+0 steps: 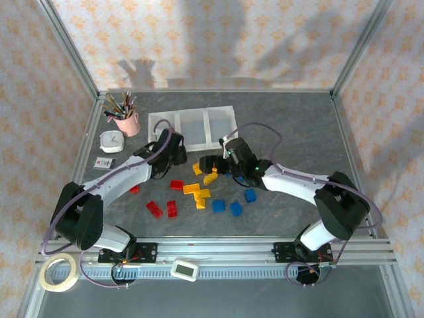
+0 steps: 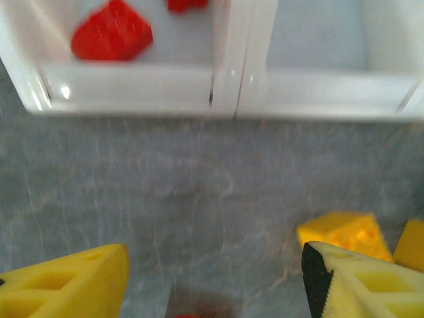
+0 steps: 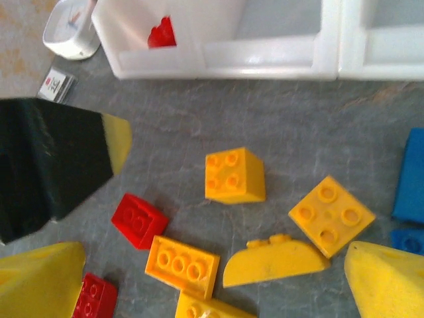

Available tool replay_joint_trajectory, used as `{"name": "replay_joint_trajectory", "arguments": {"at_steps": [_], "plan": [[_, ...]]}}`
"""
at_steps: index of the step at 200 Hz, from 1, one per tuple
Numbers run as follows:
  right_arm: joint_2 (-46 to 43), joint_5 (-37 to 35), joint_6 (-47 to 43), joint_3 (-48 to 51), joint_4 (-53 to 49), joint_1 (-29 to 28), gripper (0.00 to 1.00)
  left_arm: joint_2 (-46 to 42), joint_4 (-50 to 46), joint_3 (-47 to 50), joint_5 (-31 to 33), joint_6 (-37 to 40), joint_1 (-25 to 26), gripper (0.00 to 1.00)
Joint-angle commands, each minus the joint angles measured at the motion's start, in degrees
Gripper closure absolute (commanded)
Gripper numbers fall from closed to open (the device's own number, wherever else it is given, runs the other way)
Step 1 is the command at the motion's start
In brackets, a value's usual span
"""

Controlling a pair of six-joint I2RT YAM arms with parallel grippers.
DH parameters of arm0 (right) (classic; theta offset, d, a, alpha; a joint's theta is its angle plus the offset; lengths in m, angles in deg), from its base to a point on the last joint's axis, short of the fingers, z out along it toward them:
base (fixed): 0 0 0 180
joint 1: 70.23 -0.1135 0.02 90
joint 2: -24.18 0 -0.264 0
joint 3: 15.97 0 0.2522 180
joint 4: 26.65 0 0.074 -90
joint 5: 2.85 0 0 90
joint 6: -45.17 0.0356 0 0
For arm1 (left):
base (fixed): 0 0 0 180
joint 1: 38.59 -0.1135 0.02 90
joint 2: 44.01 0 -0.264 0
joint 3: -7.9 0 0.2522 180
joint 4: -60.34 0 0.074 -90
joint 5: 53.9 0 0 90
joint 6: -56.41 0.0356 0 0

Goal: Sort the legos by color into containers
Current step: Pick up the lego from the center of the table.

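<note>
I have the left gripper (image 2: 212, 285) with its jaws apart and nothing clamped in them. Its yellow fingers (image 2: 66, 281) hang over bare table (image 2: 199, 192), just in front of the near wall of the tray (image 2: 132, 89). Through its camera I see a red brick (image 2: 111, 33) lying in the tray's left-end compartment. A yellow brick (image 2: 341, 235) lies on the table just beside the right finger.

The right gripper (image 3: 212, 285) is spread wide as well and holds nothing. Between and ahead of its fingers lie yellow pieces: a square brick (image 3: 233, 175), a second square one turned cornerwise (image 3: 331, 215), a half-round piece (image 3: 275, 262) and, just beside that, a six-stud brick (image 3: 182, 265). A small red brick (image 3: 138, 220) lies to their left and a blue brick (image 3: 411, 175) to their right.

From overhead, the tray sits toward the middle of the table's far edge, with both grippers just in front of it. Nearer my edge lie a pair of red bricks (image 1: 172, 209) and three blue bricks (image 1: 236, 208). A pink cup of pencils (image 1: 126, 121) and a white box (image 1: 111, 140) stand toward the far left corner.
</note>
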Motion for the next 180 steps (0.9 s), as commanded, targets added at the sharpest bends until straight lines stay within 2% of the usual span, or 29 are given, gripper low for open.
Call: {"name": "replay_joint_trajectory", "arguments": {"at_steps": [1, 39, 102, 180], "plan": [[-1.7, -1.1, -1.1, 2.1, -0.4, -1.9, 0.00, -1.4, -2.5, 2.7, -1.4, -3.0, 1.6, 0.26], [-1.5, -1.0, 0.6, 4.2, 1.7, -3.0, 0.00, -0.5, 0.9, 6.0, -5.2, -3.4, 2.7, 0.25], [-2.0, -1.6, 1.7, 5.8, 3.2, -3.1, 0.00, 3.9, 2.1, 6.9, -4.1, -2.9, 3.6, 0.28], [-1.8, -1.7, 1.8, 5.4, 3.5, -3.0, 0.00, 5.3, 2.9, 8.0, -2.8, -3.2, 3.6, 0.49]]}}
